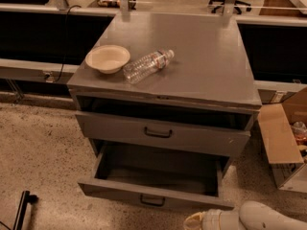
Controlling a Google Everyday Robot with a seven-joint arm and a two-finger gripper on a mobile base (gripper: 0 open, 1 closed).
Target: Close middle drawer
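Drawer (152,195): middle one, pulled out toward the near side, long axis left-right.
Gripper (193,221): near edge, just right of the drawer front; cannot tell its opening.

Office or lab workspace: grey cabinet (192,56), swivel-chair base (216,3), speckled floor (38,143). Gripper (194,221) at bottom edge.

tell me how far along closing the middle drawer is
Only a little looks done: the middle drawer stands pulled far out, its inside showing. In hand: the hand sits low at the bottom edge, in front of the drawer's front panel, right of its black handle; contact is not visible. Left: push the front in until it sits flush under the top drawer.
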